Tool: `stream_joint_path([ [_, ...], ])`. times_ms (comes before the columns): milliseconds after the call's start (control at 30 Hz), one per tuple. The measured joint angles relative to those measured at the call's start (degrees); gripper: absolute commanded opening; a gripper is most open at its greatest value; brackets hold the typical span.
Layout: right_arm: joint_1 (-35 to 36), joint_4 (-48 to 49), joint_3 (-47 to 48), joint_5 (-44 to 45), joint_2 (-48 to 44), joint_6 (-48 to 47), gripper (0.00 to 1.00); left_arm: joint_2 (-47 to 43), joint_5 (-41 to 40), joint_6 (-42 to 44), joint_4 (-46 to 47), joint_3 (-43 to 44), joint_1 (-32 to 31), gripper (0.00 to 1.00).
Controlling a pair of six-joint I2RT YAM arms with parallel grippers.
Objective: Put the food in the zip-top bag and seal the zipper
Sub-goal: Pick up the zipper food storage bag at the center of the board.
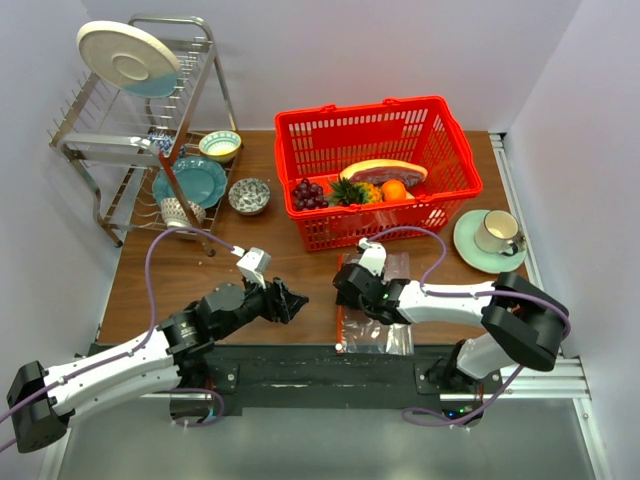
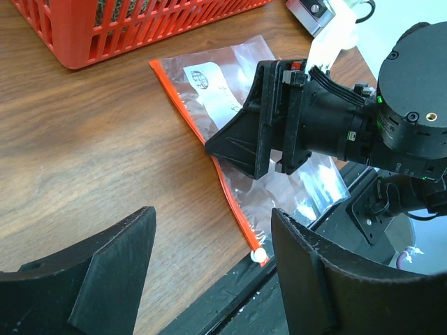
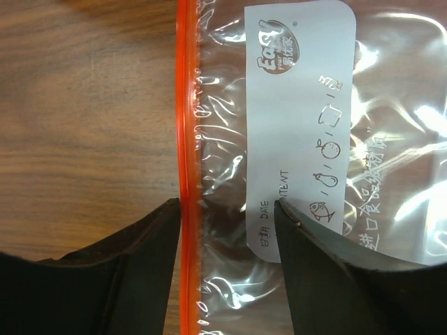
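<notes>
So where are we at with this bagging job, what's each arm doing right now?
The right gripper is down over the zip-top bag, which lies flat on the table. Its jaws are open and straddle the zipper edge without pinching it yet. The left gripper hovers open just left of the bag, holding nothing. The pineapple and grape bunch sit in the red basket, so nothing is bagged.

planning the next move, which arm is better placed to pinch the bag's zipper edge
Right. The right gripper sits over the zip-top bag with its open jaws straddling the zipper. The left gripper hangs open and empty beside the bag, off the strip.
</notes>
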Motion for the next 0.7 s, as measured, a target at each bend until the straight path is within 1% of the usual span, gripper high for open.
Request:
stream_joint_path([
  [200,-0.11,1.40,-0.48,-0.13,0.07,0.37,0.49,0.00,0.00,0.00,0.00,0.00,0.00,0.72],
  [467,-0.20,2.73,-0.92,-0.50,0.13,0.55,0.47,0.00,0.00,0.00,0.00,0.00,0.00,0.72],
  [567,-0.37,3.21,-1.07,-0.61,0.13,0.57,0.34,0.13,0.00,0.00,0.02,0.00,0.00,0.72],
  [700,-0.72,3.98,-1.68,-1.14,0.11,1.05,0.30,0.52,0.02,0.00,0.00,0.00,0.00,0.72],
])
